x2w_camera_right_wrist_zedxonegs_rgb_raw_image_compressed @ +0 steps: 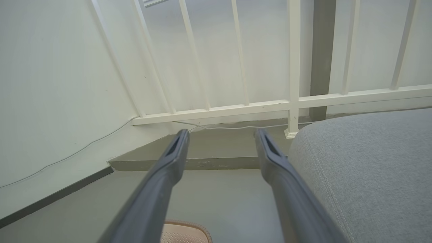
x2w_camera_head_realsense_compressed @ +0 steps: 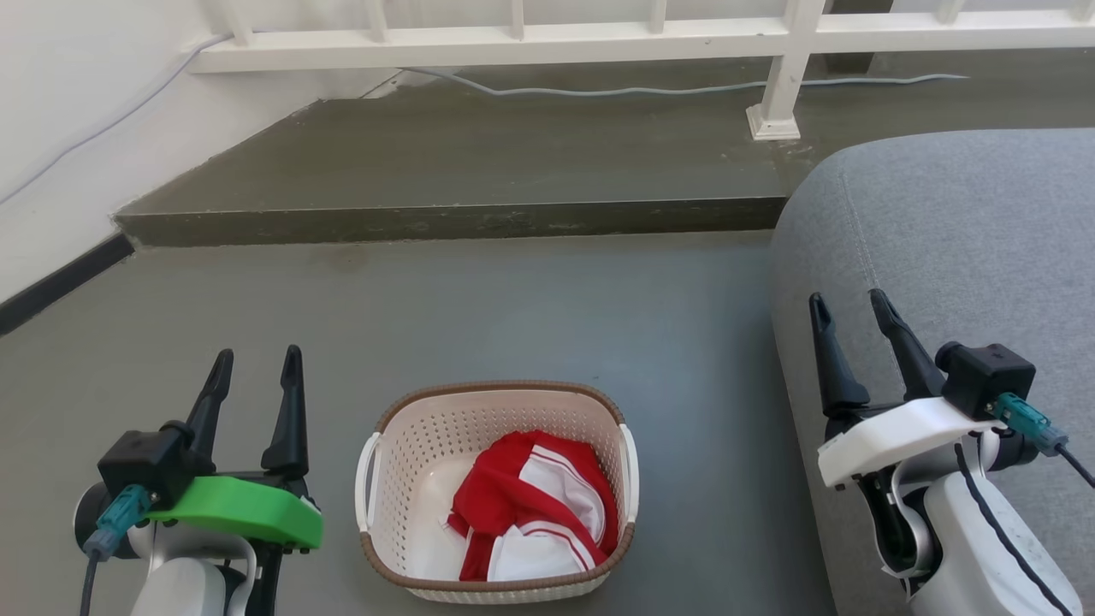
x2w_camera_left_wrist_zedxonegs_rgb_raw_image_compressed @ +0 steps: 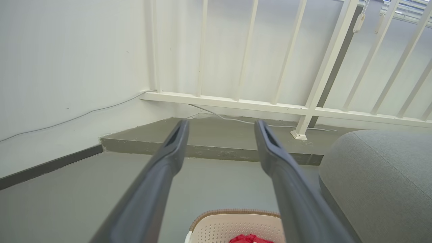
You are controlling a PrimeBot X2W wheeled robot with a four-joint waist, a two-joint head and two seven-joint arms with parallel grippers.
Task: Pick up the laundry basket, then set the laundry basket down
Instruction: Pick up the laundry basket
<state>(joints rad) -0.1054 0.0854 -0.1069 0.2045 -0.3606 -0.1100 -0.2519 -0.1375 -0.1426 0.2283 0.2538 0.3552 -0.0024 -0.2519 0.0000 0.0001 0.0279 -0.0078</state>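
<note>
The laundry basket stands on the grey floor at the bottom middle of the head view, cream-white and perforated with a brown rim and white side handles; a red and white garment lies inside. Its far rim also peeks into the left wrist view as the laundry basket and into the right wrist view as a corner of the laundry basket. My left gripper is open, left of the basket and apart from it. My right gripper is open over the sofa edge, right of the basket. Both hold nothing.
A grey sofa fills the right side. A raised concrete step runs across the back, with a white railing and a cable on it. A white wall with dark skirting bounds the left.
</note>
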